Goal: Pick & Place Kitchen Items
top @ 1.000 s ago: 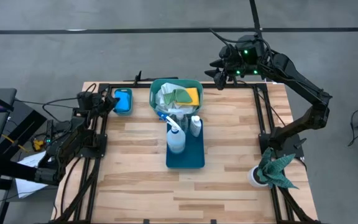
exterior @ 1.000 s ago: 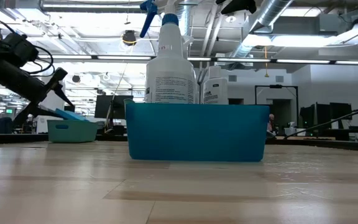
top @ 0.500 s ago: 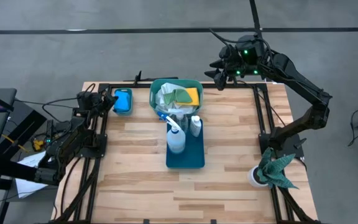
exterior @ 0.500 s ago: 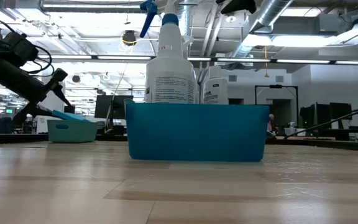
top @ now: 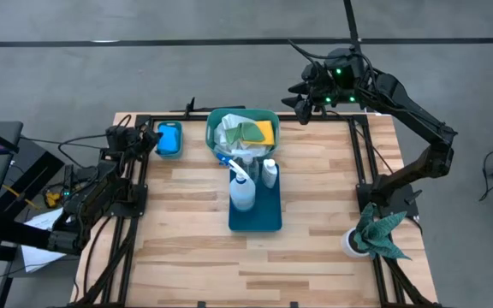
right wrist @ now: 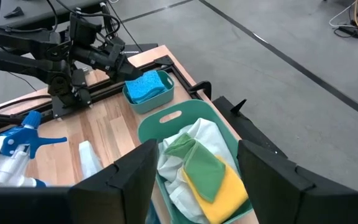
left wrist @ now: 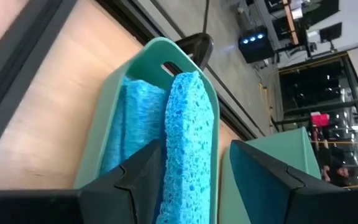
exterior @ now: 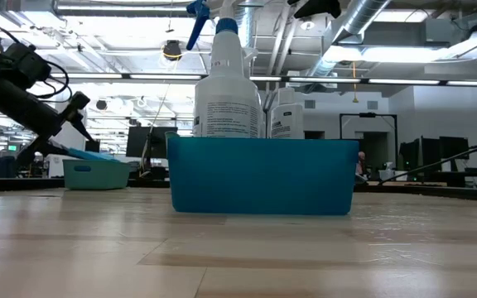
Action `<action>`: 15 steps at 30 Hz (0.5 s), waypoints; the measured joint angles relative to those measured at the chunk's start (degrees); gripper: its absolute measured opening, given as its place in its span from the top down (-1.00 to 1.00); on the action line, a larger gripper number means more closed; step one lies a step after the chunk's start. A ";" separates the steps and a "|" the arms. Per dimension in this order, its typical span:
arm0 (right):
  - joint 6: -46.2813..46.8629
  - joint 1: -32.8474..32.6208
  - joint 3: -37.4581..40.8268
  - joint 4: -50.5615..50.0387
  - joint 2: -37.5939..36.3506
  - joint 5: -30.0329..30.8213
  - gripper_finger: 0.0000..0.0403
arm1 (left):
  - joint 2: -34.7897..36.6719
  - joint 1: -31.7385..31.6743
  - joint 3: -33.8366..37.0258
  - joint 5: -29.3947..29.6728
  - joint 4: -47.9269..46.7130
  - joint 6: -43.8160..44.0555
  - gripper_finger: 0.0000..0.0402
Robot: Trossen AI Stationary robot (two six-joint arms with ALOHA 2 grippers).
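Small bin [top: 169, 139]: blue sponges [left wrist: 188, 143]; basin [top: 243, 133]: cloths [right wrist: 194, 165], seemingly three.

Left wrist view: sponge [left wrist: 190, 143] cut off by the lower edge; contact with the left gripper's fingers [left wrist: 143, 171] cannot be told. Second sponge [left wrist: 135, 134] partly hidden behind it inside the small bin [left wrist: 104, 134]. Low view: spray bottle [exterior: 226, 87] and smaller bottle [exterior: 286, 116] hidden below by the blue tray [exterior: 262, 175] wall; trigger top cropped. Right wrist view: spray bottle body cut off at the edge; white cloth [right wrist: 188, 165] largely covered by green cloth [right wrist: 204, 169] and yellow cloth [right wrist: 225, 196]. Bottle label text too small to read.
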State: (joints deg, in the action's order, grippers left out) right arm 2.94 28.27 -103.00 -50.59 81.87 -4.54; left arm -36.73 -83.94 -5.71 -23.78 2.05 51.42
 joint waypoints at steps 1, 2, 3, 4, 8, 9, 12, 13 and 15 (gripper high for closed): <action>0.00 0.00 0.00 0.00 0.00 -0.02 -0.06 | 0.00 0.00 0.01 0.29 -0.13 0.00 0.06; 0.04 0.00 0.00 0.00 0.00 -0.12 -0.06 | 0.00 0.00 0.01 0.40 -0.09 -0.07 0.06; 0.02 0.00 0.00 0.00 0.00 -0.13 -0.06 | 0.00 0.00 0.01 0.42 -0.06 -0.07 0.06; 0.04 0.00 0.00 0.00 0.00 -0.14 -0.06 | 0.00 0.00 0.01 0.40 -0.05 -0.07 0.06; 0.04 0.00 0.00 0.00 0.00 -0.15 -0.06 | 0.02 -0.06 0.01 0.56 0.20 -0.02 0.06; 0.04 0.00 0.00 0.00 0.00 -0.15 -0.06 | 0.00 -0.07 0.01 0.95 0.19 -0.01 0.06; 0.04 0.00 0.00 -0.02 0.00 -0.15 -0.06 | 0.01 -0.10 0.01 1.19 0.91 0.07 0.06; 0.04 0.00 0.00 -0.02 0.00 -0.15 -0.06 | 0.02 -0.27 0.01 1.23 1.14 0.36 0.06; 0.04 0.00 0.00 -0.10 0.00 -0.16 -0.06 | 0.00 -0.68 0.01 1.45 1.13 0.85 0.06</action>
State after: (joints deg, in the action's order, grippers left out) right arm 2.98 28.27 -103.00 -50.68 81.87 -4.70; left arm -36.73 -84.62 -5.69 -22.33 3.18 52.27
